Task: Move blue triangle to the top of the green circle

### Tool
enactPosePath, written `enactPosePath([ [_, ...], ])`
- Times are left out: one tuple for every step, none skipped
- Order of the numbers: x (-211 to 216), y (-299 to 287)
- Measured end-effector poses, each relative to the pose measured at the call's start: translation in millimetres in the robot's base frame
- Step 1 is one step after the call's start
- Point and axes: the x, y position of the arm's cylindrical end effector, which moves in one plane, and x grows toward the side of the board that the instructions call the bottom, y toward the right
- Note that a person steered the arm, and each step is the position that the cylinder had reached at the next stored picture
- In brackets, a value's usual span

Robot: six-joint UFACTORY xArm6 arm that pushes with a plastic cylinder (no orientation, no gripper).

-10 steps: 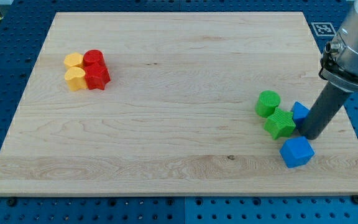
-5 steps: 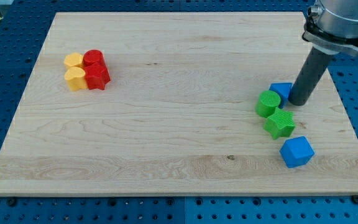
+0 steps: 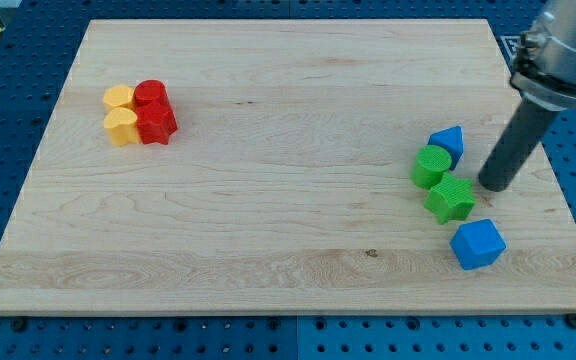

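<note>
The blue triangle (image 3: pixel 449 143) lies at the view's right, touching the upper right edge of the green circle (image 3: pixel 431 166). My tip (image 3: pixel 492 187) rests on the board to the right of both, about a block's width from the triangle and slightly below it, touching neither. The rod rises from the tip toward the view's upper right.
A green star (image 3: pixel 450 198) sits just below the green circle, with a blue cube (image 3: pixel 477 244) below that. At the view's upper left a cluster holds two yellow blocks (image 3: pixel 120 111) and two red blocks (image 3: pixel 154 110). The board's right edge (image 3: pixel 558 190) is near my tip.
The blue triangle moved up from the star's right to the circle's upper right. My tip went up behind it, then drew back down and right, away from the triangle.
</note>
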Motion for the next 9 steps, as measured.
enactPosePath([
  [-11,-4],
  [-30,-4],
  [-54,-4],
  [-66,-4],
  [-63,1],
  [-42,9],
  [-41,9],
  [-32,4],
  [-27,2],
])
